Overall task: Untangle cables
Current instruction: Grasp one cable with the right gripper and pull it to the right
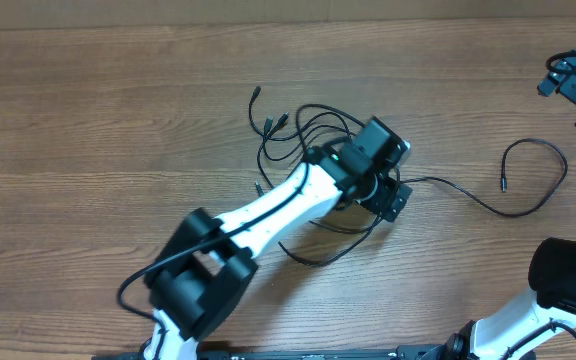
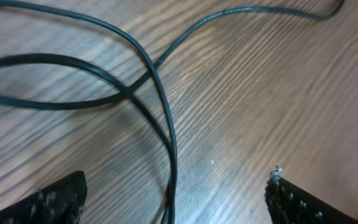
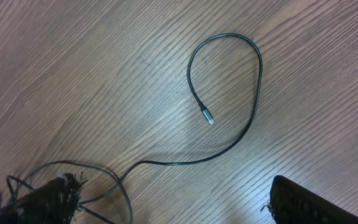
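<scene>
The cables [image 1: 298, 125] are thin black cords tangled in a loose heap at the table's middle, with small plugs sticking out at the upper left. One cable [image 1: 553, 180] runs right from the heap and curls into an open loop; in the right wrist view [image 3: 253, 81] it ends in a small plug [image 3: 209, 118]. My left gripper [image 1: 390, 192] is over the right side of the heap, open and low, with crossing cable strands [image 2: 160, 93] between its fingers [image 2: 176, 205]. My right gripper [image 3: 173, 202] is open and empty, high above the loop, at the far right [image 1: 573, 80].
The wooden table [image 1: 98, 120] carries nothing else that I can see. My left arm [image 1: 258, 215] lies diagonally across the front middle and covers part of the heap. My right arm's base [image 1: 568, 275] stands at the front right.
</scene>
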`<state>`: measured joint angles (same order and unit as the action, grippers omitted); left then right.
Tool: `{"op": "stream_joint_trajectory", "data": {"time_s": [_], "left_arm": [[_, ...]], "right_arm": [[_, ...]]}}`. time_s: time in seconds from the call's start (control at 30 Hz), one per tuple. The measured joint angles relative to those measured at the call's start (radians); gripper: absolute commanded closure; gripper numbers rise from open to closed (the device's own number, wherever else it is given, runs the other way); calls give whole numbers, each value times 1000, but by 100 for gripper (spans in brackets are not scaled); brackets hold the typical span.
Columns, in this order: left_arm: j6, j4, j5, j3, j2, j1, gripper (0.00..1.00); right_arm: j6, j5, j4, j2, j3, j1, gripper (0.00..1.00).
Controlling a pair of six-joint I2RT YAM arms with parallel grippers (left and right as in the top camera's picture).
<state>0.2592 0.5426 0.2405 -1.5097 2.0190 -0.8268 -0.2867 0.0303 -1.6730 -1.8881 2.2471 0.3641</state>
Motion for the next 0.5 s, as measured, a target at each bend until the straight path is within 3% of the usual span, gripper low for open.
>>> {"op": "stream_joint_trajectory", "data": {"time_s": [0.3, 0.5], "left_arm": [[-3, -57, -22, 0, 134, -31, 25], [-8, 13, -29, -8, 138, -46, 51]], "right_arm": [[0, -5, -3, 0, 0, 0, 4], [0, -5, 4, 0, 0, 0, 4]]}}
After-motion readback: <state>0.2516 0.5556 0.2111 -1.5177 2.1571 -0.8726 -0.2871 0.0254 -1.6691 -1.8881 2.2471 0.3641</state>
